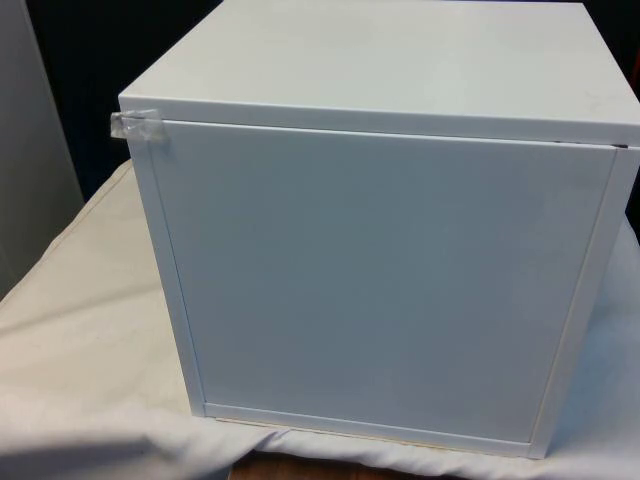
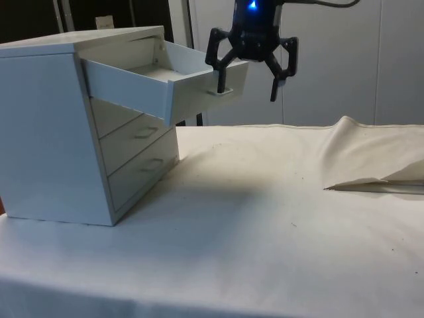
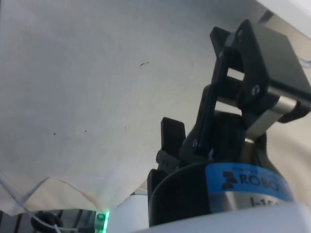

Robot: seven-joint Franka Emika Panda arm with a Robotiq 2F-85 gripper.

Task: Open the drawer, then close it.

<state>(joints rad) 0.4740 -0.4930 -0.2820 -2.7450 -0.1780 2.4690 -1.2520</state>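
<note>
Chest back panel (image 1: 380, 280) hides drawers; top drawer (image 2: 165, 79) out, end effector (image 2: 246, 83) spread, possibly touching handle (image 2: 225, 90).

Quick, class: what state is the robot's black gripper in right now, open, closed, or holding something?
Black two-finger gripper: open, holding nothing, one finger at the handle of the pulled-out top drawer of the white chest of drawers.

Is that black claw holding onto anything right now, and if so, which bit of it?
Nothing is held. The claw hangs open in front of the pulled-out top drawer, one finger by its small handle without closing on it.
</note>
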